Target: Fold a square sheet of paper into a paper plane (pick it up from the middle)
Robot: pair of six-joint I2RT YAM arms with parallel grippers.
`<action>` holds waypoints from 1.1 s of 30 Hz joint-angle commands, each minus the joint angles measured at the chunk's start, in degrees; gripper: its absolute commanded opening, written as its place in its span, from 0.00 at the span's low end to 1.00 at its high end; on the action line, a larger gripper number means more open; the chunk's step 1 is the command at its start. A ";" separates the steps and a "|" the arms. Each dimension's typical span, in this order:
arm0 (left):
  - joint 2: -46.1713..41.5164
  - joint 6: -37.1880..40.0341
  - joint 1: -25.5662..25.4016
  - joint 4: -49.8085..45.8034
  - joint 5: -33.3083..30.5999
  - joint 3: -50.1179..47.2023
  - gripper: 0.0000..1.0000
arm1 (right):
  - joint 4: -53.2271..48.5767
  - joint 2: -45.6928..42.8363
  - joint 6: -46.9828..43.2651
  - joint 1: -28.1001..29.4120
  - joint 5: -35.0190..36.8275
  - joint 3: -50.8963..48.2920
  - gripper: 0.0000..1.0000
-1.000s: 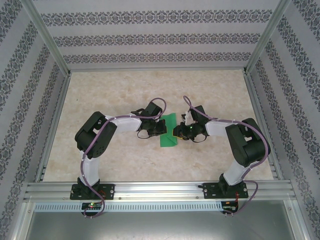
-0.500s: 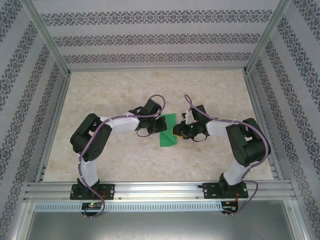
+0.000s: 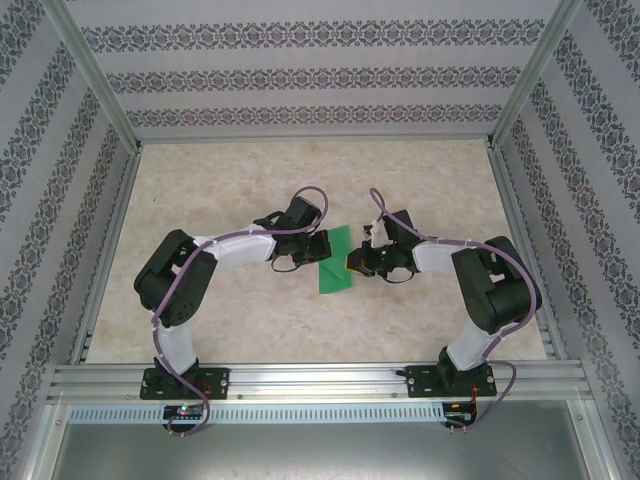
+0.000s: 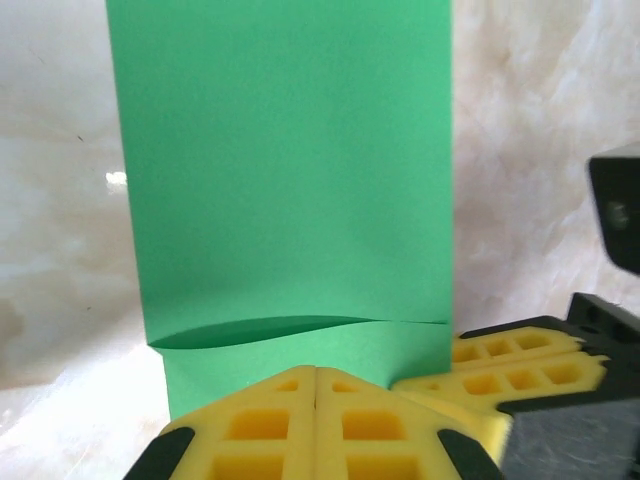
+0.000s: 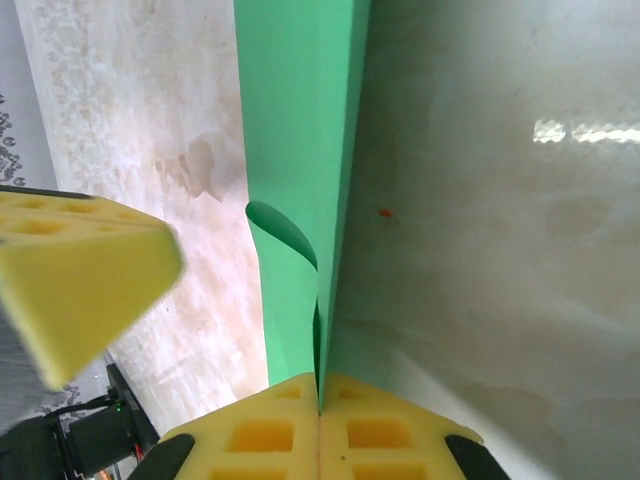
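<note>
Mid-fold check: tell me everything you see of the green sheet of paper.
The green sheet of paper is thin, plain, bright and matte, folded over into a narrow straight-edged strip. Its top layer bows up slightly, leaving a curved gap. It is at the middle of the table, between the two arms. The right pincer, shut, pinches its layers together. The left pincer, also shut, is over its left part; whether it grips there is unclear.
</note>
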 commanded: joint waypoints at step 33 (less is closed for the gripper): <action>-62.33 -1.67 13.81 -16.31 -38.05 -30.95 0.18 | -81.73 23.08 0.61 32.72 64.52 59.63 0.06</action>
